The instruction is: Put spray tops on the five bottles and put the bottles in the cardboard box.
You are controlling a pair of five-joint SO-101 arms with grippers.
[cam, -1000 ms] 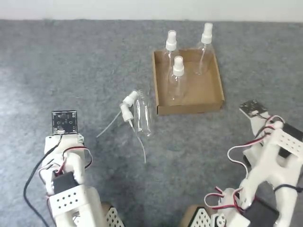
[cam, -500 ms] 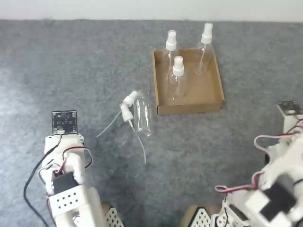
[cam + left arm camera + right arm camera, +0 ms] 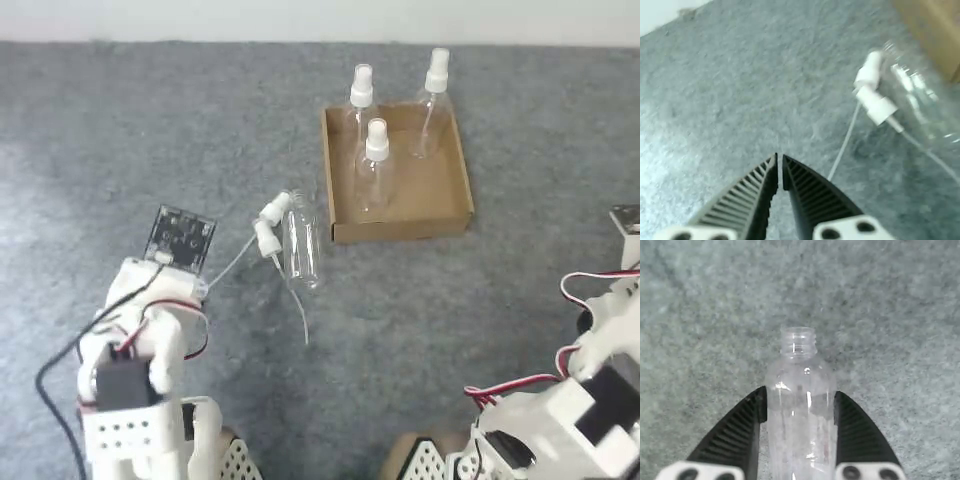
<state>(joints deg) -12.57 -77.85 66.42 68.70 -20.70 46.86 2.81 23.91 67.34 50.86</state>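
Your left gripper (image 3: 779, 159), fingers pressed together, has swung toward the spray tops (image 3: 266, 240) lying beside the box (image 3: 400, 230). Your right gripper (image 3: 799, 392) has drawn well away from the box, pinching an uncapped bottle (image 3: 798, 370): capping looks next.

Three clear bottles (image 3: 374, 172) with white spray tops (image 3: 377, 138) stand upright in the open brown box (image 3: 400, 228). A fourth bottle (image 3: 303, 248) lies on its side just left of the box, with two loose-looking tops (image 3: 268, 238) at its neck. An uncapped bottle (image 3: 800, 412) sits clamped in the right tool (image 3: 799, 392).
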